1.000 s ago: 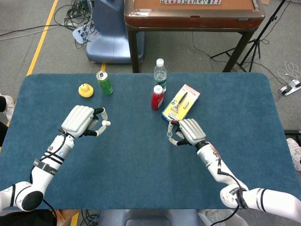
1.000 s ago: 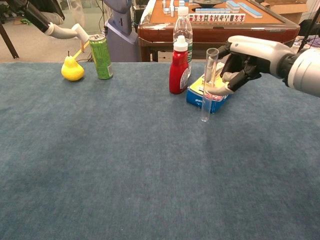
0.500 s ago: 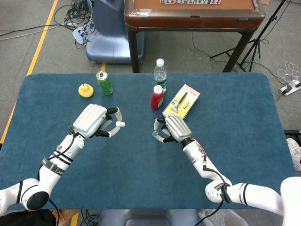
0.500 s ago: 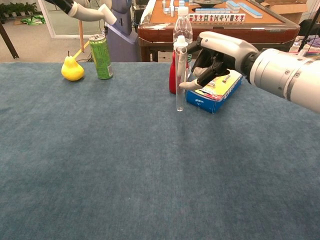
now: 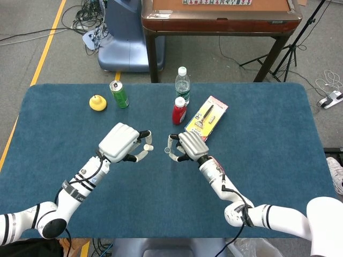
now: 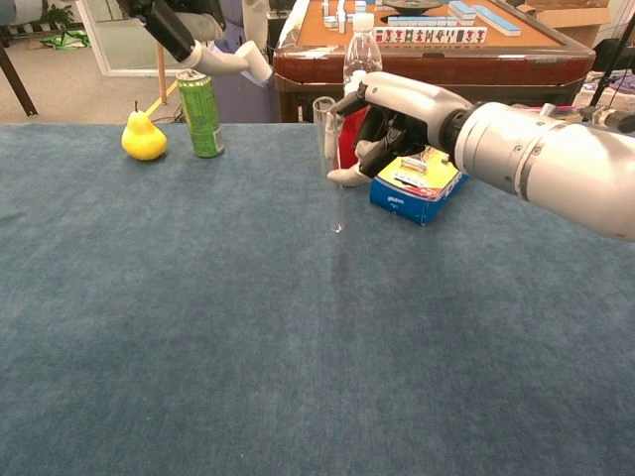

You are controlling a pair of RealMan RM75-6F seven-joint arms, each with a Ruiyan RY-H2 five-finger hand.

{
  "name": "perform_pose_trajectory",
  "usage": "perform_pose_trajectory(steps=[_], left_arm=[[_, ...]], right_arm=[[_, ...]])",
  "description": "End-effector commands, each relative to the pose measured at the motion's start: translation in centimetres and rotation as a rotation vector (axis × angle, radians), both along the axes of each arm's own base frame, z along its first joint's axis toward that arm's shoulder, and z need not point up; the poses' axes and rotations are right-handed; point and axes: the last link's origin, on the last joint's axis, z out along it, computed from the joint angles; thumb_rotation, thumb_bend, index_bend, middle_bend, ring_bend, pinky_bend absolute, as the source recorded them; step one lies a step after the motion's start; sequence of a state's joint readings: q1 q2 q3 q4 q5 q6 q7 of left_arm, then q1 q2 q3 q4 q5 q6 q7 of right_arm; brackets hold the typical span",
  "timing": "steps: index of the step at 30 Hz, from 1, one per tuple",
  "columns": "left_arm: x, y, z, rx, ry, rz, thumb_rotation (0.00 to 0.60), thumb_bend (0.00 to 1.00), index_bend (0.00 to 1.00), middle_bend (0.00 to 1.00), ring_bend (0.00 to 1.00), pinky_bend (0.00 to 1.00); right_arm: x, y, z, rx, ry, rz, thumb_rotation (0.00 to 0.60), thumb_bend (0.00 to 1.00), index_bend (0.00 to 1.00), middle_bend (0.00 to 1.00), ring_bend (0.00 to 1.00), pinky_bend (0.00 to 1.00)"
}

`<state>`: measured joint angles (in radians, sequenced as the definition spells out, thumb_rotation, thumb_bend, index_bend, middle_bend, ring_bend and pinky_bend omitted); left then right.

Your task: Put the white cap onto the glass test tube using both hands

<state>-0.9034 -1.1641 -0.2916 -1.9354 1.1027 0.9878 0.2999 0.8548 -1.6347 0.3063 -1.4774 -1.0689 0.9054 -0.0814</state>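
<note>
Nearest the robot, both arms reach in over the blue worktop (image 5: 161, 214). The right robot hand (image 5: 188, 147) pinches the glass test tube (image 6: 330, 164) upright above the cloth, open mouth up. The left robot hand (image 5: 122, 142) holds the white cap (image 5: 149, 147) at its fingertips, just beside the tube's mouth but not yet touching. To do this well, the tube should stay vertical and steady while the cap is brought directly over the rim, then pressed straight down. The chest view shows only a sliver of the left robot hand, and the tube's rim is hard to make out from above, so alignment is probably best judged from both views. Farther back stand a red bottle (image 5: 179, 111), blue box (image 5: 206, 118), green can (image 5: 119, 93) and yellow pear (image 5: 97, 103).
</note>
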Motion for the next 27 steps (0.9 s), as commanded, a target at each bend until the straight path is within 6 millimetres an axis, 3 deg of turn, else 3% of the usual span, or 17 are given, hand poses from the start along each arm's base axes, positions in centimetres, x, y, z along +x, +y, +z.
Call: perform_pose_trajectory(steps=[1,11,27], left_arm=[[0.4,0.0,-0.5,0.009,0.027,-0.028,0.600,0.28,0.54,0.96,0.99,1.00],[1.0,-0.1,-1.7,0.053,0.110,-0.095,0.600,0.28,0.54,0.96,0.99,1.00],[2.1,-0.5,-1.5,0.095,0.142,-0.138,0.600,0.28,0.54,0.96,0.99,1.00]], right_arm=[[0.2,-0.1,-0.2,-0.001,-0.008,0.000,0.600,1.00,0.85,1.00,1.00,1.00],[0.6,-0.3,-1.0,0.012,-0.051,0.005,0.600,1.00,0.85,1.00,1.00,1.00],[2.1,-0.4,-1.5,0.018,-0.066,0.033,0.600,1.00,0.86,1.00,1.00,1.00]])
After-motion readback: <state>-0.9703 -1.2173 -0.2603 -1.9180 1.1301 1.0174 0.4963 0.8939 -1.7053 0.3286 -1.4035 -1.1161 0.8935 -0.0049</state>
